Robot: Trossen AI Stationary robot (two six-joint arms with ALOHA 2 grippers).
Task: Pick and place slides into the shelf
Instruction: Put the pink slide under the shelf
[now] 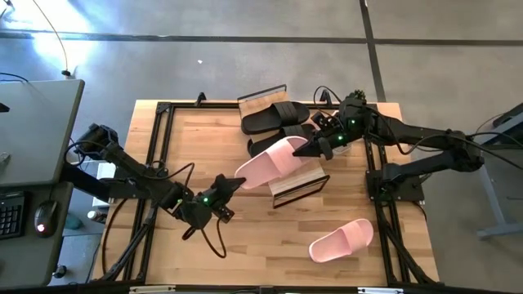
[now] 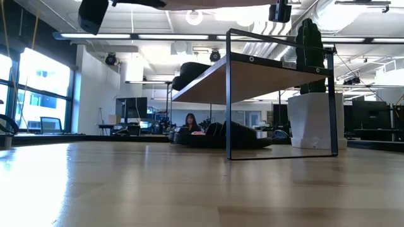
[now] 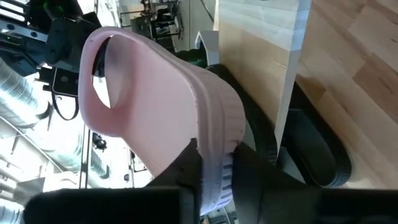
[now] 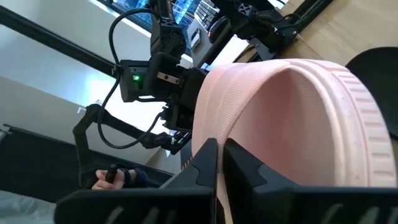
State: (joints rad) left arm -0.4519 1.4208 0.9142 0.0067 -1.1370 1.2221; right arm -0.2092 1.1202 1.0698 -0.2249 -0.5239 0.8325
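Between my two grippers hangs one pink slide (image 1: 274,161), held above the shelf (image 1: 298,186): my left gripper (image 1: 231,184) is pinched on its one end, fingers (image 3: 186,180) narrow around the sole edge, and my right gripper (image 1: 320,147) is clamped on its strap end, nearly fully closed over the thin rim. I judge the main risk to be the two arms pulling against each other; if either moves out of step, the soft slide could twist, slip from the thinner grip, and drop onto the table or knock the shelf askew. A second risk is that the slide, set down tilted, slides off the top board, since nothing there would stop it. The cactus pot (image 2: 311,120) stands just past my right gripper, behind the shelf, and a wide swing could tip it. Counting: two pink slides, one in my grip and one (image 1: 341,241) lying on the table well beyond the shelf on my right arm's side; two black slides (image 1: 274,118) that I can make out beside the shelf; one shelf; one pot.
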